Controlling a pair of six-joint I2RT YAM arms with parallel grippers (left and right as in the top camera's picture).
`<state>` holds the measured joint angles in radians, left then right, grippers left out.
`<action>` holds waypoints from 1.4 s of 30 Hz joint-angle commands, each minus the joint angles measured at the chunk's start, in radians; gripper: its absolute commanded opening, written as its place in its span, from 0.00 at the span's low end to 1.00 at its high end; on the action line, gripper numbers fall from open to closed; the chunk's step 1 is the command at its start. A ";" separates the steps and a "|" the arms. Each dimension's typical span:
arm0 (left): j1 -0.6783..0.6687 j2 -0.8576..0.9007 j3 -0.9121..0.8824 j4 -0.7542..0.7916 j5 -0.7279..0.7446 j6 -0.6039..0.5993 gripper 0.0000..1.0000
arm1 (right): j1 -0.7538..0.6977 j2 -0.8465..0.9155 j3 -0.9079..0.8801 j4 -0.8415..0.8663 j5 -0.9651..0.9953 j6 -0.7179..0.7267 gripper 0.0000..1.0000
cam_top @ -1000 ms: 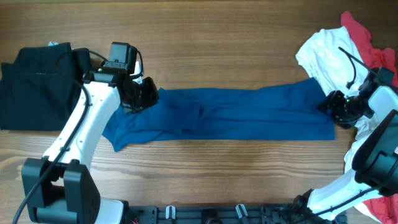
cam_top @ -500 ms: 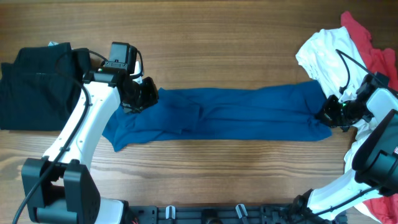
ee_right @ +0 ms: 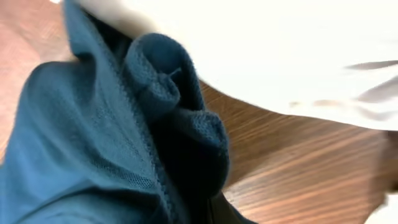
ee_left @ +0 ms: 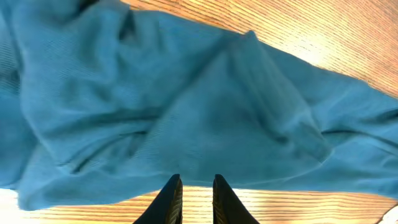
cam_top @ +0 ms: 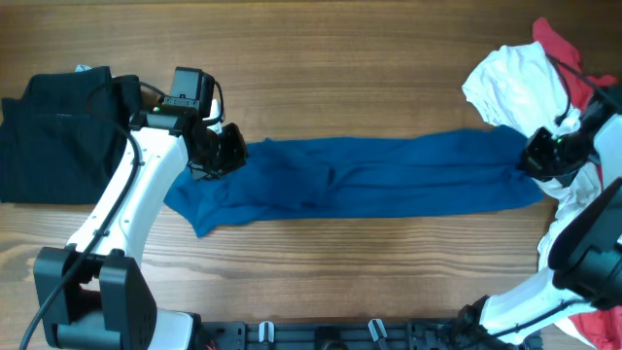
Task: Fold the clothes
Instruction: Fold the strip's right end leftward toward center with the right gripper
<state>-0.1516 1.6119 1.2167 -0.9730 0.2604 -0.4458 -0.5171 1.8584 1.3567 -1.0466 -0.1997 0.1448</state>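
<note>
Overhead view: fixed above, directed straight down, far enough that the work area between the arms is taken in.
Left wrist view: aimed past the left gripper [ee_left: 196,179], close over the blue shirt [ee_left: 186,112].
Right wrist view: set very near the shirt's bunched end, with the white garment [ee_right: 280,50] behind.
Shared by all three: the blue shirt.

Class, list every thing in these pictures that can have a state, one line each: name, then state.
blue shirt: stretched into a long wrinkled band, gripped only at its right end.
black garment: lying fairly flat, untouched.
white garment: crumpled in a heap.
red garment: crumpled, partly under the white one.
left gripper: fingers nearly together, holding nothing, above the shirt.
right gripper: shut on the shirt's bunched right end.
</note>
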 commanded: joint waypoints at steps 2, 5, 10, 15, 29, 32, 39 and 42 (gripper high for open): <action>-0.004 0.008 -0.008 0.003 0.008 0.012 0.17 | 0.113 -0.092 0.024 -0.048 0.029 -0.011 0.05; -0.004 0.008 -0.008 0.004 0.008 0.012 0.17 | 0.239 -0.101 0.024 -0.061 0.082 -0.002 0.05; -0.004 0.008 -0.008 0.003 0.008 0.012 0.17 | 0.438 -0.099 0.023 -0.062 0.134 0.079 0.04; -0.004 0.008 -0.008 0.003 0.008 0.012 0.17 | 0.632 -0.097 0.023 -0.024 0.137 0.144 0.04; -0.004 0.008 -0.008 0.003 0.008 0.013 0.17 | 0.893 -0.041 -0.022 0.098 0.158 0.249 0.08; -0.004 0.008 -0.008 0.003 0.008 0.013 0.17 | 0.915 -0.040 -0.023 0.098 0.156 0.249 0.10; -0.004 0.008 -0.008 0.003 0.008 0.013 0.17 | 0.936 -0.040 -0.023 0.084 0.122 0.247 0.18; -0.004 0.008 -0.008 0.003 0.008 0.013 0.17 | 0.936 -0.040 -0.023 0.086 0.075 0.242 0.34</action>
<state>-0.1516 1.6119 1.2163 -0.9722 0.2607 -0.4454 0.4118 1.8030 1.3376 -0.9604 -0.0669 0.3828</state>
